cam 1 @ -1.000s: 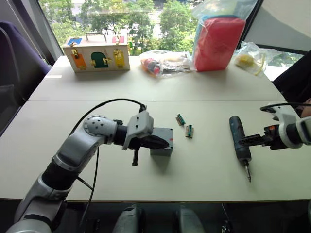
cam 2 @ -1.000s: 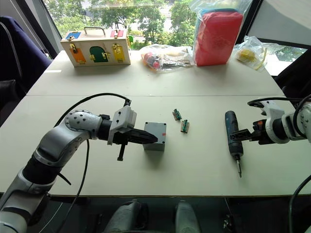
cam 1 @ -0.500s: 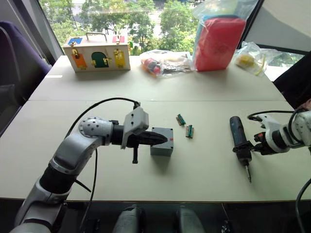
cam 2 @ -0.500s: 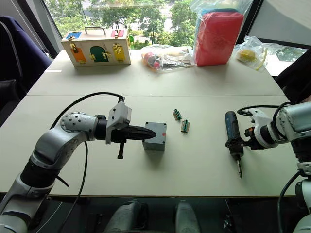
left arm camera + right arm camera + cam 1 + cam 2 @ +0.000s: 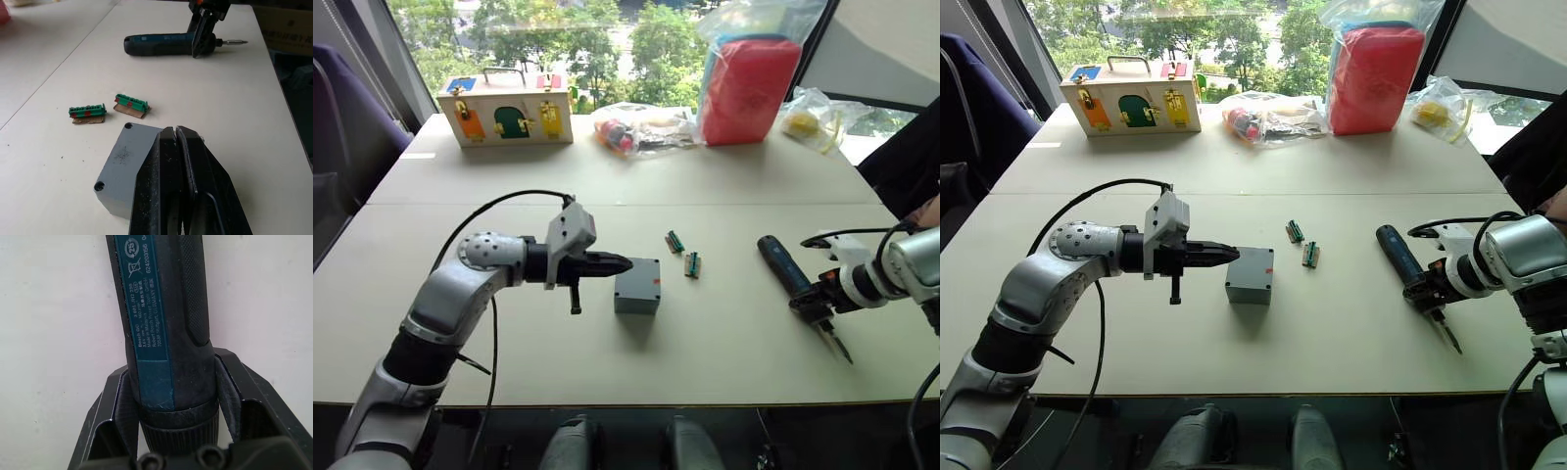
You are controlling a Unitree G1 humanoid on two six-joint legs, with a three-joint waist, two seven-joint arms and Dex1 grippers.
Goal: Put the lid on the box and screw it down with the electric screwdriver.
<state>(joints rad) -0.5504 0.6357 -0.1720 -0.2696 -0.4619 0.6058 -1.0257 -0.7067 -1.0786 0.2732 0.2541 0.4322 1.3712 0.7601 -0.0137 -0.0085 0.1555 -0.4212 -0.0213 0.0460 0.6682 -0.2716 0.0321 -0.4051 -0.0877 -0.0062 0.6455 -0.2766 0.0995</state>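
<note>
Left gripper [image 5: 1231, 253]: pressed together, tips beside the box [image 5: 1250, 275] at frame centre, perhaps steadying it.
Right gripper [image 5: 1427, 290]: pinching the electric screwdriver [image 5: 1408, 275] near its bit end, apparently for lifting.

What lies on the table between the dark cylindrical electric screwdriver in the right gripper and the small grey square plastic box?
Two small green connector pieces lie on the table between the screwdriver, held by the right gripper, and the box, slightly towards the far side. Nothing else visible intervenes.

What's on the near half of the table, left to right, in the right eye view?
Left gripper → box → two green connector pieces → electric screwdriver, held near its bit end by the right gripper.
</note>
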